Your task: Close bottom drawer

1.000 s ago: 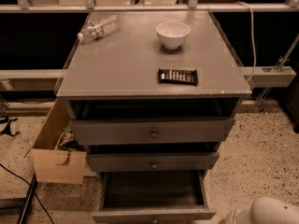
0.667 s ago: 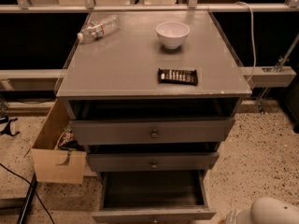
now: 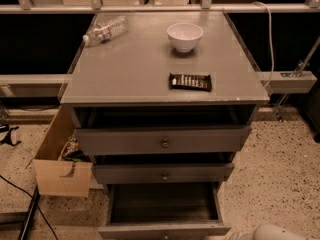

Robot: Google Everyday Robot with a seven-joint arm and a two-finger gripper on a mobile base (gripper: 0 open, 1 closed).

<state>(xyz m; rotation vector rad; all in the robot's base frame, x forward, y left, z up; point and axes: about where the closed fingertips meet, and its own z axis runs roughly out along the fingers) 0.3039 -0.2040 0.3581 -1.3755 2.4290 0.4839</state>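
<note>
At the foot of the grey desk (image 3: 135,64), the bottom drawer (image 3: 162,209) is seen pulled far out. Its empty interior is exposed and its slim front is cut by the lower edge of the view. The middle drawer (image 3: 164,174) and the top drawer (image 3: 163,141) above it are also left partly out, though far less. Several faults could be expected from here. If the push were applied near one corner of the front rather than at its centre, the drawer could be skewed on its runners and jammed short of closing. If contact were made too high, the middle drawer might be driven in instead and the wrong front shut. A hard shove could shake the desk, so that the plastic bottle (image 3: 105,31) lying on its side near the back left corner might be set rolling, or the white bowl (image 3: 185,35) shifted. The open cardboard box (image 3: 62,176) just beside the desk's left flank is not judged to be in the drawer's path. Of the arm (image 3: 277,232), only a pale rounded section is shown, low in the bottom right corner, near the drawer's right front corner; whether they touch cannot be told. The pincer is not shown, being hidden below the frame, so it cannot be told whether it is open or closed.
</note>
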